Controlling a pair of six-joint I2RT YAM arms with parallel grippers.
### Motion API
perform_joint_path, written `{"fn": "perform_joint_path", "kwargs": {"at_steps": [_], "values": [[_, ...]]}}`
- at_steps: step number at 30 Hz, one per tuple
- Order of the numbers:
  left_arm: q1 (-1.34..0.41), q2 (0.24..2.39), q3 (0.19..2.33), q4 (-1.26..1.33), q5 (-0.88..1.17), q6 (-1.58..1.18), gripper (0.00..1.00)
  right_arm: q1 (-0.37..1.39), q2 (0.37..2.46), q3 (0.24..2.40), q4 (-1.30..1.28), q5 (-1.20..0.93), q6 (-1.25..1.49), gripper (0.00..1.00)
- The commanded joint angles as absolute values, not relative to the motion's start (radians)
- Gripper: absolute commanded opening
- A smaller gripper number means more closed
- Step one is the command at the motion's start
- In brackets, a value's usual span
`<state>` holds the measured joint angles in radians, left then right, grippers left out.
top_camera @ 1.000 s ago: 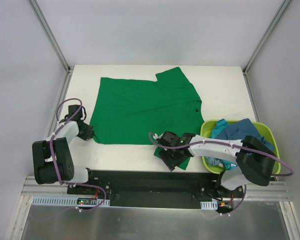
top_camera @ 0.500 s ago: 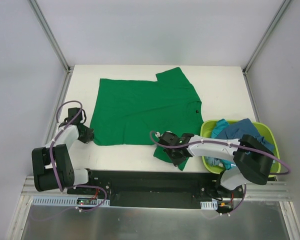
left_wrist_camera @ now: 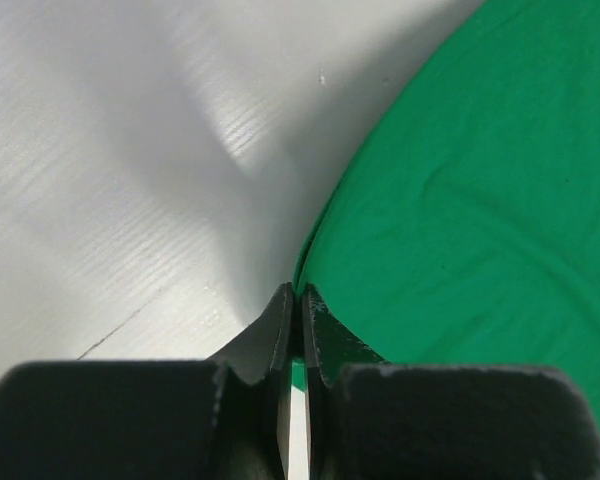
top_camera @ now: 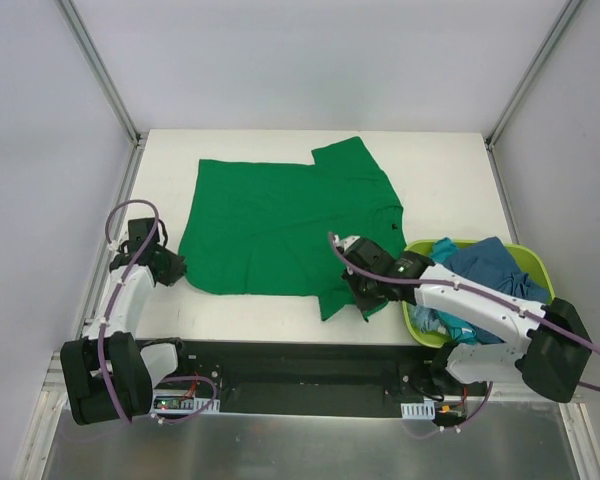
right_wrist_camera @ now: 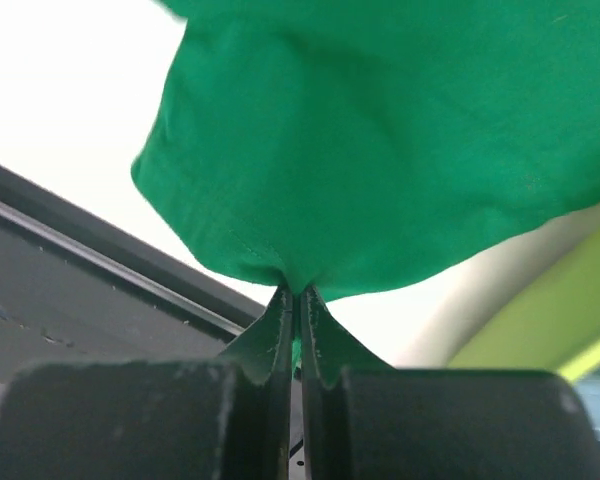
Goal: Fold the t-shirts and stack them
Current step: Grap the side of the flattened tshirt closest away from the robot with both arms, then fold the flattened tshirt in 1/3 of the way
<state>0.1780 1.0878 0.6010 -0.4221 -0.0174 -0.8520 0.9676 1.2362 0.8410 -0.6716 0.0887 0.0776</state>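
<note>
**Supervisor:** Report the near edge first.

**Inspector:** The black mounting plate (top_camera: 300, 360) ran along the near edge of the white table (top_camera: 440, 170), with both arm bases on it. The left gripper (top_camera: 168, 266) lay low at the table's left side, against the near-left corner of the green t-shirt (top_camera: 280, 225). In the left wrist view that gripper (left_wrist_camera: 298, 295) had its jaws clenched, with a strip of green cloth showing between them. The shirt (left_wrist_camera: 480, 200) spread away to the right over the table (left_wrist_camera: 130, 150).

**Supervisor:** And the right side?

**Inspector:** The right gripper (top_camera: 365, 288) was at the shirt's near-right corner, just left of the lime-green basket (top_camera: 525, 255). The right wrist view showed the gripper (right_wrist_camera: 298, 292) with its jaws pressed together on a gathered fold of the shirt (right_wrist_camera: 380, 130). The cloth bunched upward from the fingertips, and the black plate was visible behind it.

**Supervisor:** Contents of the basket?

**Inspector:** A blue shirt (top_camera: 490, 262) and a teal shirt (top_camera: 438, 255) were heaped in it, unfolded. The basket sat at the near-right of the table.

**Supervisor:** Position of the green garment overall?

**Inspector:** It lay spread across the middle of the table, mostly flat. One sleeve reached toward the far edge, and the near-right corner hung as a loose flap by the right gripper. Bare table surrounded it on the far, left and right sides.
</note>
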Motion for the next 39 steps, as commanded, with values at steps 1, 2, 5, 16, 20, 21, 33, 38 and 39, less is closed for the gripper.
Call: {"fn": "perform_joint_path", "kwargs": {"at_steps": [1,2,5,16,20,21,33,38,39], "values": [[0.181,1.091,0.676,-0.456,0.035,-0.865,0.0,0.862,1.236,0.969,-0.732,0.117,0.008,0.0],[0.181,1.104,0.698,-0.456,0.041,-0.87,0.0,0.839,1.244,0.994,-0.733,0.12,-0.024,0.0],[0.181,1.16,0.753,-0.454,0.069,-0.874,0.0,0.764,1.278,1.06,-0.732,0.12,-0.063,0.0],[0.181,1.428,0.974,-0.454,0.143,-0.85,0.0,0.555,1.489,1.353,-0.793,0.051,-0.229,0.0],[0.181,1.518,1.031,-0.457,0.138,-0.851,0.0,0.499,1.597,1.448,-0.81,0.034,-0.242,0.0],[0.181,1.546,1.048,-0.456,0.138,-0.854,0.0,0.48,1.621,1.477,-0.808,0.019,-0.245,0.0],[0.176,1.766,1.227,-0.456,0.114,-0.844,0.0,0.367,1.925,1.702,-0.759,-0.074,-0.319,0.01],[0.178,1.813,1.249,-0.454,0.103,-0.847,0.0,0.336,2.038,1.798,-0.733,-0.051,-0.331,0.05],[0.178,1.821,1.249,-0.456,0.1,-0.848,0.0,0.331,2.055,1.808,-0.727,-0.034,-0.334,0.06]]}}
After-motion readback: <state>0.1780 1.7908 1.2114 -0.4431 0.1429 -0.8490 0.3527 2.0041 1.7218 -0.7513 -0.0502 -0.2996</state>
